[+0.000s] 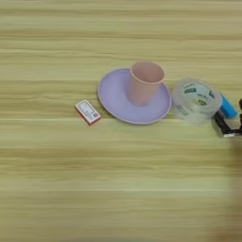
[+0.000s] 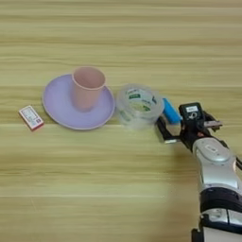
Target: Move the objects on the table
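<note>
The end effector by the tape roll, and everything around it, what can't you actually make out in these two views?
- End effector: the left eye view's right edge cuts it off.
- Blue bar: partly hidden behind the tape roll and the end effector.
- Small red and white box: its print is too small to read.
- Tape roll label: blurred, unreadable.
- Pink cup: its base hides part of the purple plate.
</note>
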Controlling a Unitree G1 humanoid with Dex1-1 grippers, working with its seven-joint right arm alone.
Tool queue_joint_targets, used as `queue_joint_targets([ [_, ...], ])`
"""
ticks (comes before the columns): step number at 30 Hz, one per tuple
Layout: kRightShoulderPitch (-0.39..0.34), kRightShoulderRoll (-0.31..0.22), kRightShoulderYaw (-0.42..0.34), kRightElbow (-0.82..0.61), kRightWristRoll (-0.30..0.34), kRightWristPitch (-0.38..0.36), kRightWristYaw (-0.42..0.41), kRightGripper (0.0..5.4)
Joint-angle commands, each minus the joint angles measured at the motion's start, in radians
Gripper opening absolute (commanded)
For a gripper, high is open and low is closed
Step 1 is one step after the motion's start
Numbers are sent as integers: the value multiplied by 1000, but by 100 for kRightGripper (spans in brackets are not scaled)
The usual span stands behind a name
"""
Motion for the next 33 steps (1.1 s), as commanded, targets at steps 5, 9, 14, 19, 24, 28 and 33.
queue_joint_targets([
  [5,-96,-54,8,47,5,23,16,539],
  [9,-101,-57,11,59,5,34,19,539],
  [14,-101,-62,19,75,-5,50,16,539],
  [19,-101,-70,30,101,-11,59,13,539],
  [24,-106,-77,38,121,-12,65,13,523],
  [28,-107,-79,49,129,-15,71,15,480],
  [33,-108,-83,61,141,-22,74,8,424],
])
